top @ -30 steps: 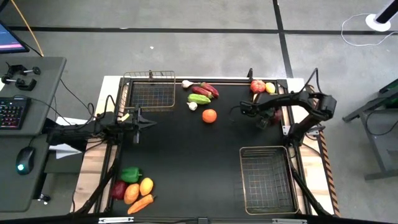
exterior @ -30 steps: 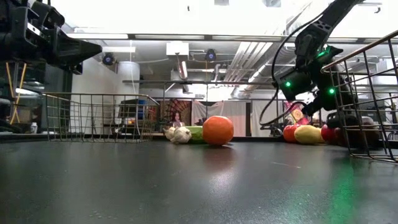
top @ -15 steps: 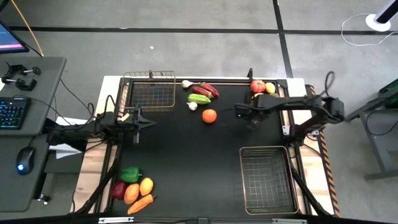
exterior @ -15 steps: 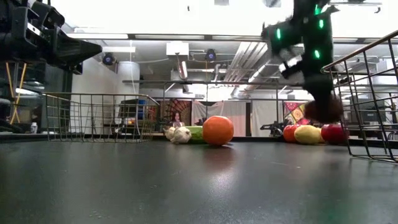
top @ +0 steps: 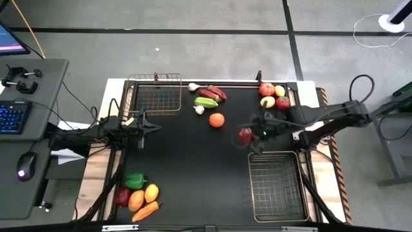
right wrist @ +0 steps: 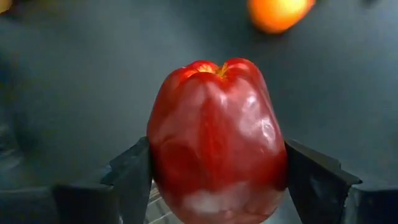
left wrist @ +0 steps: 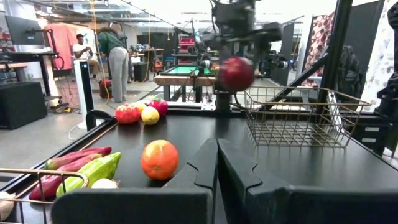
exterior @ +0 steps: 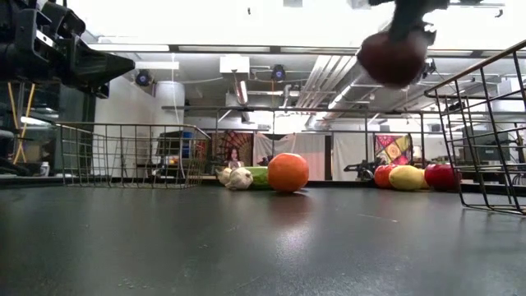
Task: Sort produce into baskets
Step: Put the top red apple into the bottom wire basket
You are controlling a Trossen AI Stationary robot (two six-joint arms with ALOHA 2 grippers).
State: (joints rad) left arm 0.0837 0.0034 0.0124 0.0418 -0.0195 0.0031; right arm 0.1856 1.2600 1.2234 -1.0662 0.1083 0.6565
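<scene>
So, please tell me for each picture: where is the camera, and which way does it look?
High view: above the table, looking straight down; both arms show.
Low view: at table height, looking level; the red pepper hangs above.
Left wrist view: on the left arm, over the shut left gripper.
Right wrist view: on the right arm, at the right gripper holding the pepper.
Shared by all four: the orange.

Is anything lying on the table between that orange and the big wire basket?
No. In the high view the black table between the orange and the gold-coloured basket is bare; the right gripper holds a red pepper above it.
</scene>
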